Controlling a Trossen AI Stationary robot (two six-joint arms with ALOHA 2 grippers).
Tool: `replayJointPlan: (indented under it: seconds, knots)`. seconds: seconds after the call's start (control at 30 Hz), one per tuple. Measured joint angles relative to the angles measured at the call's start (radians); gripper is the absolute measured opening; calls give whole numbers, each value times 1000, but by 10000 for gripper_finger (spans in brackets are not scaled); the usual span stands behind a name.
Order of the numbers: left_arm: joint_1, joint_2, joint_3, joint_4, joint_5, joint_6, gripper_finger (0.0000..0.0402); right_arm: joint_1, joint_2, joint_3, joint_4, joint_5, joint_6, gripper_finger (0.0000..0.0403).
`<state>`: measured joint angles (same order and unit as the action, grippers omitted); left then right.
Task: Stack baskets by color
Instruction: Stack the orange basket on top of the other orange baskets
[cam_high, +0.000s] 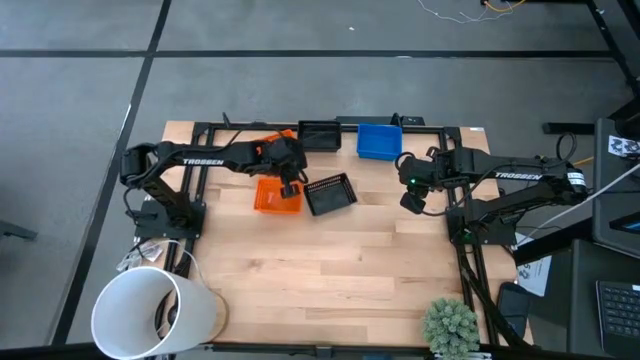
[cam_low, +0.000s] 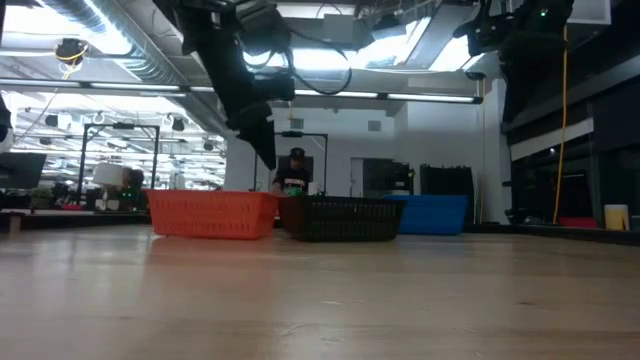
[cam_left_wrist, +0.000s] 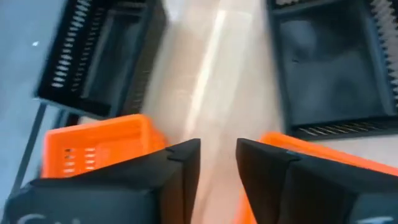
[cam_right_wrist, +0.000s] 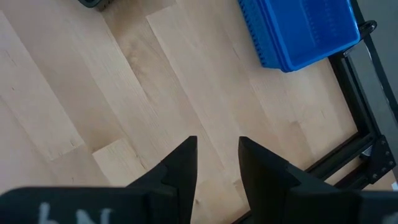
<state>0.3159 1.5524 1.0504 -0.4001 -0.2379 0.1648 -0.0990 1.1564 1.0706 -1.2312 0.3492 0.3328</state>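
Two orange baskets sit on the table: one (cam_high: 275, 197) near the middle, one (cam_high: 280, 138) toward the far edge. A black basket (cam_high: 330, 193) stands beside the nearer orange one, and another (cam_high: 320, 134) at the far edge next to a blue basket (cam_high: 380, 140). My left gripper (cam_left_wrist: 217, 152) hovers open above the gap between the two orange baskets (cam_left_wrist: 93, 149) (cam_left_wrist: 311, 163), with bare wood showing between its fingers. My right gripper (cam_right_wrist: 217, 149) hangs open over bare table, on the near side of the blue basket (cam_right_wrist: 298, 31).
A large white cylinder (cam_high: 150, 315) lies at the near left corner and a small green plant (cam_high: 450, 325) stands at the near right. Black frame rails (cam_high: 200, 170) border the table. The near half of the wooden top (cam_high: 320, 270) is bare.
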Motion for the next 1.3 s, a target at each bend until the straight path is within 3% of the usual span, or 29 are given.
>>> replayJointPlan:
  seconds: [0.2,0.4,1.07,1.17,1.3]
  knots:
    - [11,-3,0,7,-3,14,118,0,0,0,0,0,2,116]
    - [11,17,0,-94,109,100,118,0,0,0,-1,-1,0,116]
    - [64,203,0,-124,109,133,113,0,0,0,-2,-2,-1,116]
    - [58,223,0,-148,139,110,87,0,0,0,-2,-2,-1,116]
    - [24,219,0,-178,165,25,13,0,0,0,-2,-2,-2,116]
